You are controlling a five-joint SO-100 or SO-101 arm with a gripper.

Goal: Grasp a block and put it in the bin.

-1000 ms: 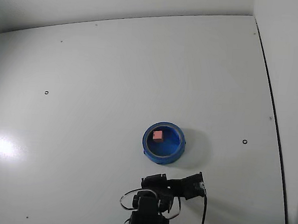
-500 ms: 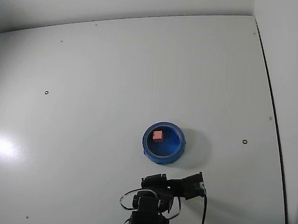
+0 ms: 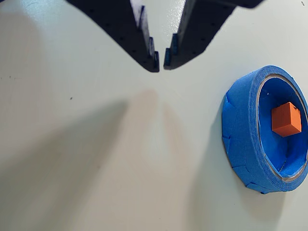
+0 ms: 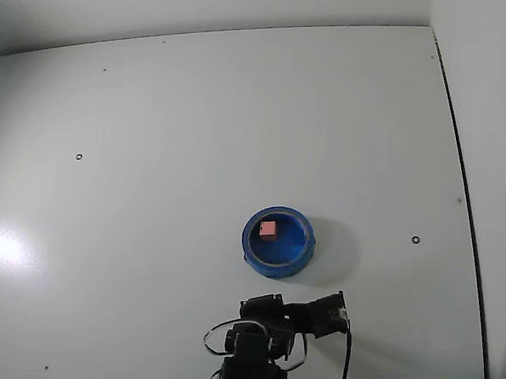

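Tool [image 3: 160, 60] nearly closed in wrist view, narrow slit between fingertips, nothing held, hovering over bare white counter [image 3: 96, 144]. Block [image 3: 286, 119] lies inside blue bin [image 3: 240, 130], apart from tool. Fixed view: block [image 4: 268, 228] near bin's [image 4: 276, 263] far-left inner wall.

Premises consistent with a lab or hobby robotics test bench. Evidence: bare white counter [image 4: 196, 136] with small screw holes [image 4: 79, 157], plain white walls, a small cabled robot arm [image 4: 271, 335] mounted at the counter edge. No domestic furnishings visible.
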